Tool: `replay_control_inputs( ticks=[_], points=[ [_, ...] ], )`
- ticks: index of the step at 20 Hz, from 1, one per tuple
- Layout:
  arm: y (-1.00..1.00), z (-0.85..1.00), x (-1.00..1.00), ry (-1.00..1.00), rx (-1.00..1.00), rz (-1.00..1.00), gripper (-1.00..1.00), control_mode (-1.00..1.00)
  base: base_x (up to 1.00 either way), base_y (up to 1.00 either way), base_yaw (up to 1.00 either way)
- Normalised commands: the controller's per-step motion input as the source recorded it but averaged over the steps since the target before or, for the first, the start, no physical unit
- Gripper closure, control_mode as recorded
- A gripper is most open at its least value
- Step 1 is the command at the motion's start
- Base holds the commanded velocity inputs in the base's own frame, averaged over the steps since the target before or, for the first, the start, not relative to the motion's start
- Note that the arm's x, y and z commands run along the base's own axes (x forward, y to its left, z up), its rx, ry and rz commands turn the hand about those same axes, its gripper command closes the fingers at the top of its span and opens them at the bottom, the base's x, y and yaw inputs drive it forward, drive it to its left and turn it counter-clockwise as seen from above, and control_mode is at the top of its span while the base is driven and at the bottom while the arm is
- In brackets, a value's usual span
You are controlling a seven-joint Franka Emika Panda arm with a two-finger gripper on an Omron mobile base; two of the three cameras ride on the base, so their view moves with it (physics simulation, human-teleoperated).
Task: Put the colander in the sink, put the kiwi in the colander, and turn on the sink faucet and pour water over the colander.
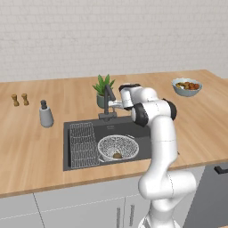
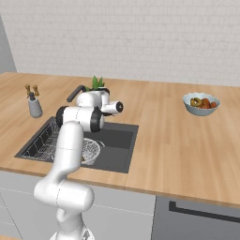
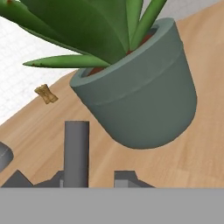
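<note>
The round white-silver perforated colander (image 1: 118,147) sits inside the large dark grey recessed sink (image 1: 142,144), beside a flat wire rack (image 1: 83,143), and the small brown fuzzy kiwi (image 1: 117,156) lies in its bottom, so both are ready for rinsing. The white arm's two-finger gripper (image 1: 112,105) reaches level across the basin to the dark grey angular faucet (image 1: 108,101), its jaws apart near the upright neck, probably to work the handle; whether they pinch it is unclear. Just behind stands a green plant in a grey-green pot (image 3: 140,92).
</note>
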Motion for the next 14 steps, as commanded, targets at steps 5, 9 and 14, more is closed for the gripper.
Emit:
replay_control_inputs(
  ticks=[5,9,14],
  points=[
    [0.0,-0.1,0.35,0.0,-0.01,-0.02,1.0,-1.0,0.0,0.0,0.0],
    [-0.04,-0.08,0.34,0.0,-0.04,-0.06,1.0,-1.0,0.0,0.0,0.0],
    [-0.35,-0.02,0.15,0.0,-0.05,-0.1,1.0,-1.0,0.0,0.0,0.0]
  ],
)
